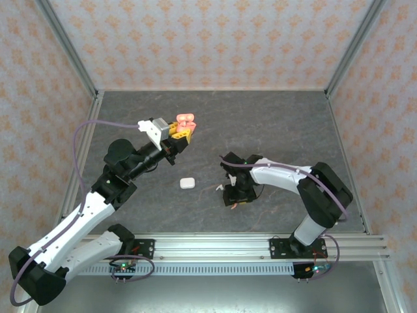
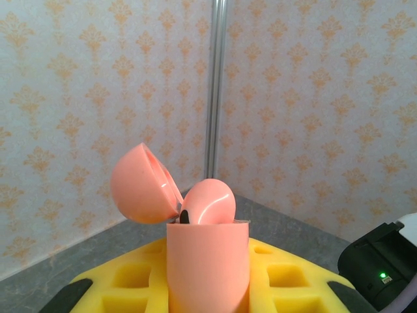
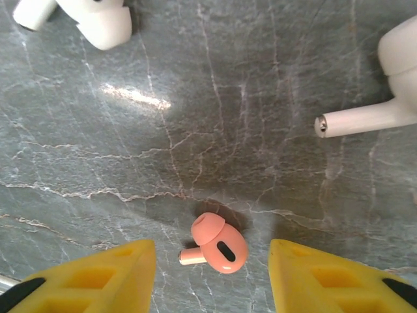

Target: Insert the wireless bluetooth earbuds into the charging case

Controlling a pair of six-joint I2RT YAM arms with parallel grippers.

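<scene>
My left gripper (image 1: 181, 132) is raised above the table's left middle and shut on a coral-pink charging case (image 1: 187, 121). In the left wrist view the case (image 2: 208, 261) stands upright between the yellow fingers (image 2: 124, 280), its lid (image 2: 143, 186) hinged open to the left. One pink earbud (image 2: 210, 202) sits in its top. My right gripper (image 1: 236, 195) points down at the table, open. Its yellow fingers (image 3: 98, 280) flank a second pink earbud (image 3: 218, 246) lying on the table, with a gap on both sides.
A white earbud (image 3: 98, 19) lies at the top left of the right wrist view and another white earbud (image 3: 391, 85) at the right edge. A small white case (image 1: 187, 183) rests on the grey stone table (image 1: 273, 124) between the arms. Patterned walls enclose the table.
</scene>
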